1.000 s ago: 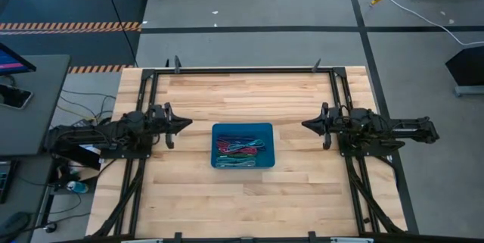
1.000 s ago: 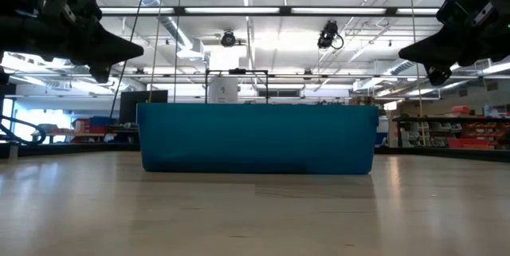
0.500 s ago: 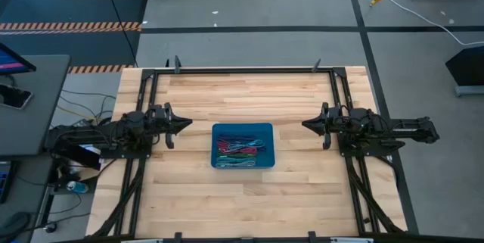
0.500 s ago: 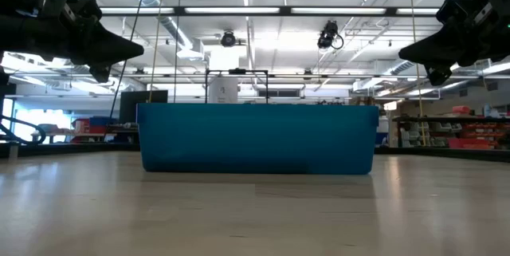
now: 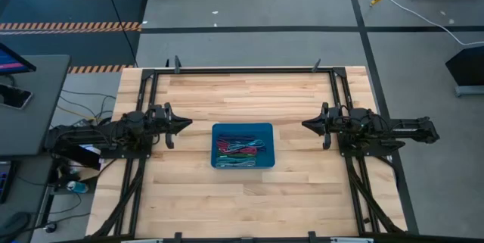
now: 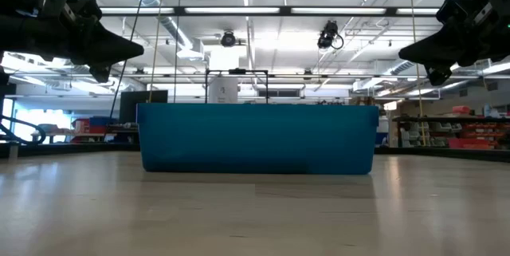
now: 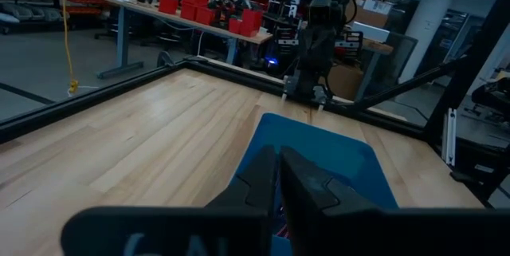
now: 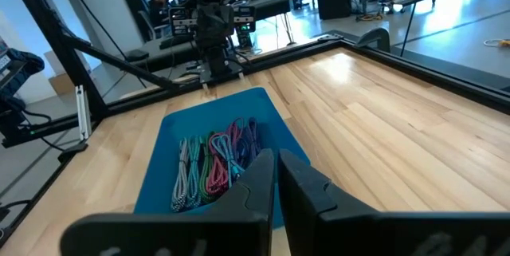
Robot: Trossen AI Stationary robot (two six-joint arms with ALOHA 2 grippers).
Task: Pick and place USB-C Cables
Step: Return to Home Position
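- Several USB-C Cables (image 5: 240,152), teal, green, grey and maroon among them, lie bundled together inside the blue bin (image 5: 215,146), just below the centre of the high view.
- The bin sits on the wooden table (image 5: 242,99), midway between the two arms; no cable shows on the bare wood.
- The left gripper (image 5: 187,125), at centre left of the high view, hangs above the table, well apart from the bin, its claw clenched and empty.
- The right gripper (image 5: 305,125), at centre right, mirrors it, its claw also clenched on nothing.
- The sorting looks complete. Homing well means drawing each arm back level and high, so neither fingertip clips the bin wall or drags it.
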